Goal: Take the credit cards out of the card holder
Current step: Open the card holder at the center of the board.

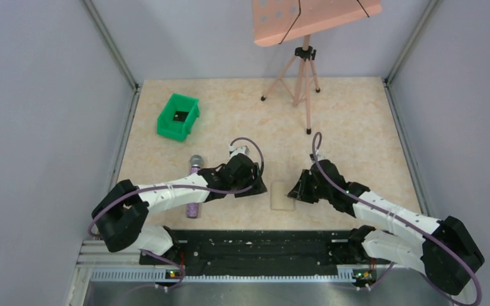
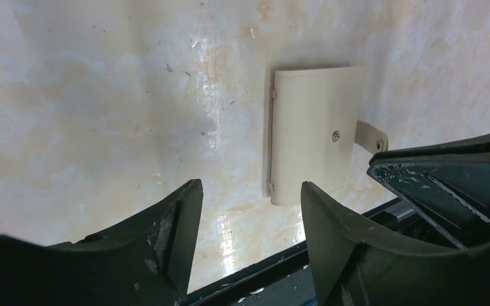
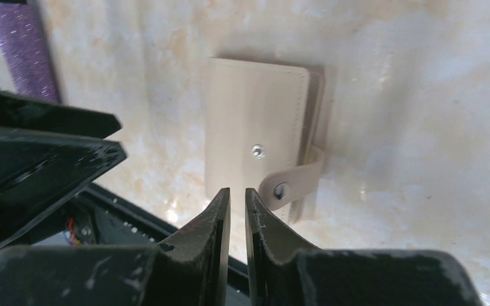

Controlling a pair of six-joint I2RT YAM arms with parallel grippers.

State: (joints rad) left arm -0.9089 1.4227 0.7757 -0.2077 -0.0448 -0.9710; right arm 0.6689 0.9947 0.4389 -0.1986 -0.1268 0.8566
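While the card holder (image 3: pixel 255 127) lies closed on the desk (image 3: pixel 421 95) between both arms, the left claw (image 2: pixel 249 191) gapes empty and the right claw (image 3: pixel 237 194) is pinched together. Best to hook that loose strap (image 3: pixel 296 178) and lift the flap.

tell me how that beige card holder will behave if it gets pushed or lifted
The card holder lies flat and thin on the glossy table, so a push would probably slide it rather than tip it. Its strap sits unsnapped, so lifted by one edge it may flop open.
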